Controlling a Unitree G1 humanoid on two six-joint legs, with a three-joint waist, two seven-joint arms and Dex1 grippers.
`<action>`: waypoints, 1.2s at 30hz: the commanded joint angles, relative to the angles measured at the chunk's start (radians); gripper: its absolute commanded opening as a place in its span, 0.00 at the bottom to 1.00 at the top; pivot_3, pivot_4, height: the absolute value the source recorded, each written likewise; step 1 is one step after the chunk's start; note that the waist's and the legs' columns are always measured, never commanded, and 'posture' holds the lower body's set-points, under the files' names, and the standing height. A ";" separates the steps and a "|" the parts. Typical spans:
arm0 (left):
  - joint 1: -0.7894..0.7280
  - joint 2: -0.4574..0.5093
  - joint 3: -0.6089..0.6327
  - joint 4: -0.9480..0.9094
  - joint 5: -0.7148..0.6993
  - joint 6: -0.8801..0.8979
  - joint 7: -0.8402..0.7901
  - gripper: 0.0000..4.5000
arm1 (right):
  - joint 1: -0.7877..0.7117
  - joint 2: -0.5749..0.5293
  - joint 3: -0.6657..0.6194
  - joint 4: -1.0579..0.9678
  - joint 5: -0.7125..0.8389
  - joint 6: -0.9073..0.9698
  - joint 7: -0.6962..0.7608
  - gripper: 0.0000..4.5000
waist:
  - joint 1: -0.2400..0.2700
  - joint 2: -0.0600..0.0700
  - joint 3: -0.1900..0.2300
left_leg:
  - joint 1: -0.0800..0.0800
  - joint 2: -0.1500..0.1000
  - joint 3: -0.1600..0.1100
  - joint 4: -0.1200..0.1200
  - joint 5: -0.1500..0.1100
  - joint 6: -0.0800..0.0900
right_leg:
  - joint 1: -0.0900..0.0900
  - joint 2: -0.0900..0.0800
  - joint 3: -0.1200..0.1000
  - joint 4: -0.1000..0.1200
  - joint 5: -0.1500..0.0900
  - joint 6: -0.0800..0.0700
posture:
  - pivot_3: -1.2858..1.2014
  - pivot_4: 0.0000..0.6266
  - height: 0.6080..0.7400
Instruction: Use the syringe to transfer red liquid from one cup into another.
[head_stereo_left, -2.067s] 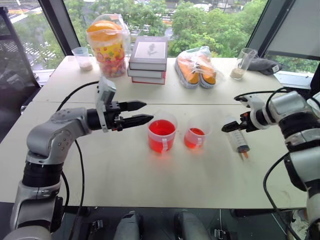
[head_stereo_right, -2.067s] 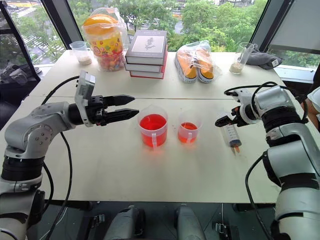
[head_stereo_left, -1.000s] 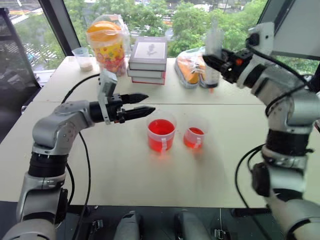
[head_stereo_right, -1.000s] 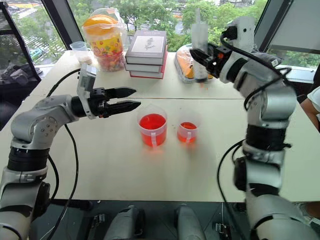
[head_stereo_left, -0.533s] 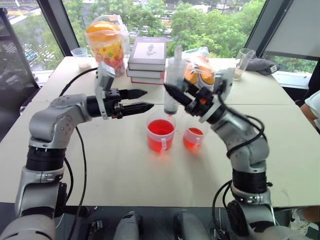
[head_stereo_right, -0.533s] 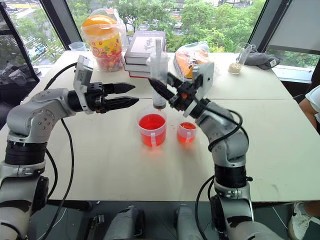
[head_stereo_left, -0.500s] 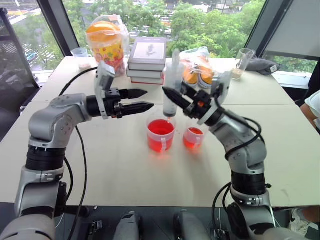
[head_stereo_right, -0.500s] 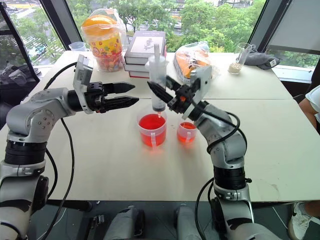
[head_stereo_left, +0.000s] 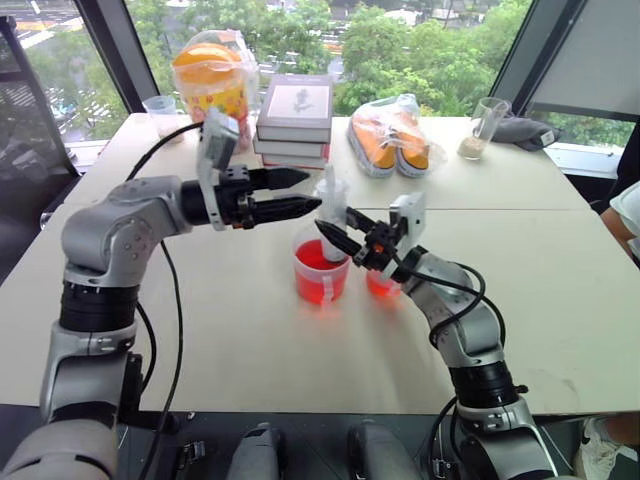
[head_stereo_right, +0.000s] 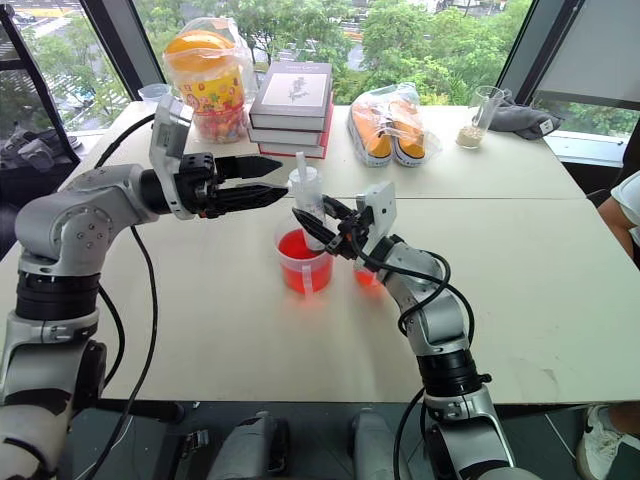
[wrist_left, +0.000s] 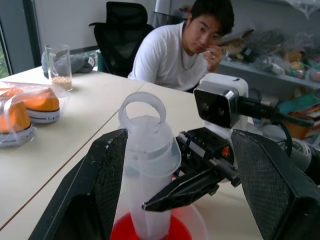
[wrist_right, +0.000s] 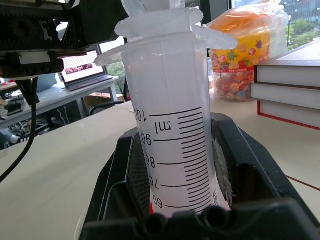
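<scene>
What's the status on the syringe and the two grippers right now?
Right gripper shut on the syringe, upright, tip down in the larger cup. Left gripper open, fingertips just short of the plunger top. Nothing in the way.

Pale table (head_stereo_left: 250, 350) before tall dark-framed windows (head_stereo_left: 420, 50) — green trees outside, daylight.

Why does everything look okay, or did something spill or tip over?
Nothing stands out. The bigger cup and smaller cup stand upright, no red puddle shows on the table, and the syringe stands straight in the bigger cup.
</scene>
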 joint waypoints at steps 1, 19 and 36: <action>-0.032 -0.029 -0.015 -0.012 0.002 -0.014 0.009 0.75 | 0.012 -0.009 0.006 -0.038 0.004 -0.019 0.003 0.31 | 0.000 0.000 0.000 | 0.000 0.000 0.000 0.000 0.000 0.000 | 0.000 0.000 0.000 0.000 0.000 0.000 | 0.52 0.24 1.00; -0.151 -0.181 -0.056 0.158 0.108 -0.134 0.014 0.01 | 0.012 -0.024 0.027 -0.087 0.034 0.039 0.006 0.31 | 0.002 0.000 0.000 | 0.000 0.000 0.000 0.000 0.000 0.000 | 0.000 0.000 0.000 0.000 0.000 0.000 | 0.52 0.24 1.00; -0.276 -0.130 0.016 0.234 0.132 -0.195 0.013 0.01 | 0.021 -0.032 0.069 -0.011 0.046 0.073 0.060 0.31 | 0.001 0.000 0.000 | 0.000 0.000 0.000 0.000 0.000 0.000 | 0.000 0.000 0.000 0.000 0.000 0.000 | 0.52 0.24 1.00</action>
